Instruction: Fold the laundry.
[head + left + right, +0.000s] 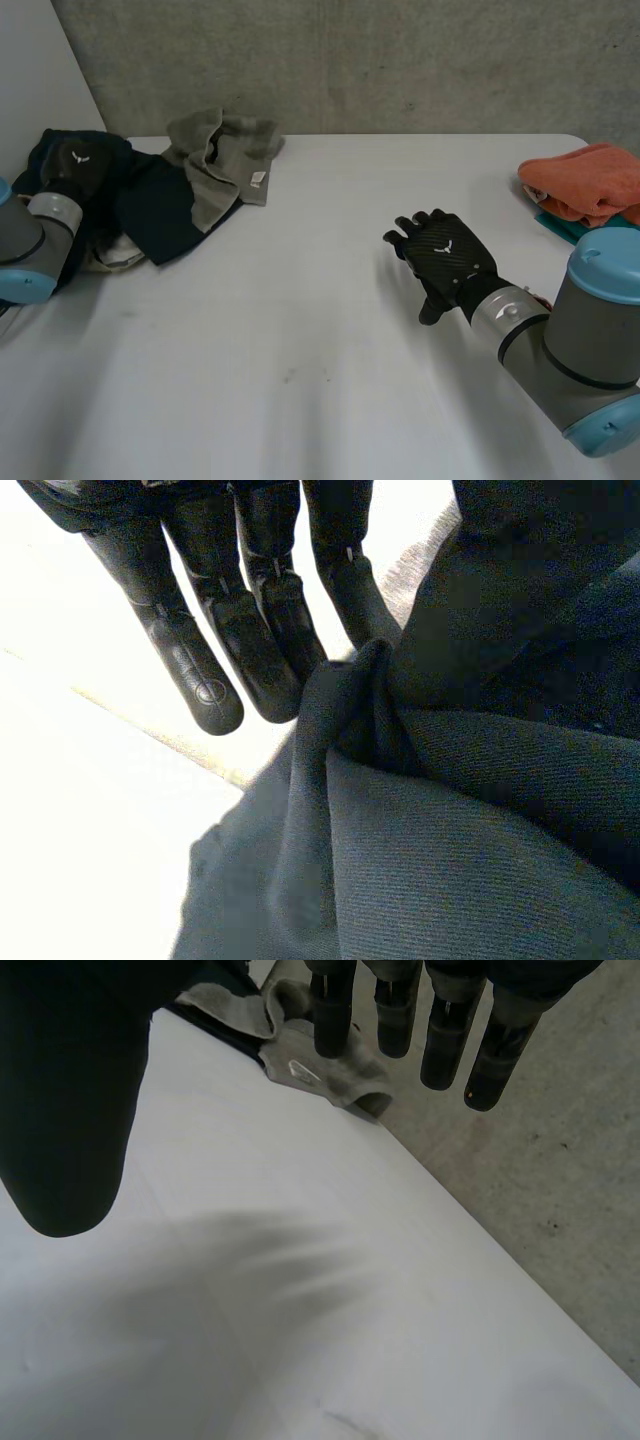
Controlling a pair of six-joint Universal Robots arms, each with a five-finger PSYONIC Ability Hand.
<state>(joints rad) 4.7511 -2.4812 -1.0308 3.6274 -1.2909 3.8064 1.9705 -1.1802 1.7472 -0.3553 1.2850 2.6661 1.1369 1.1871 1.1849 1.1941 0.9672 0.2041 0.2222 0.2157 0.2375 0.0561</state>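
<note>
A pile of laundry lies at the table's far left corner. In it a dark navy garment (150, 210) spreads out beside a grey-green garment (225, 150) with a white label. My left hand (80, 165) grips the navy garment's left part. In the left wrist view its fingers (250, 650) reach down straight, and a raised fold of the navy garment (450, 830) is bunched and pinched at their tips. My right hand (445, 262) hovers over the bare table at mid right, back up, with straight fingers (445, 1030) that hold nothing. The grey-green garment (330, 1070) lies beyond its fingertips.
An orange towel (590, 180) sits folded on a teal cloth (565, 228) at the far right edge. The white table (300, 330) stretches between the two arms. A grey wall stands behind the table's far edge.
</note>
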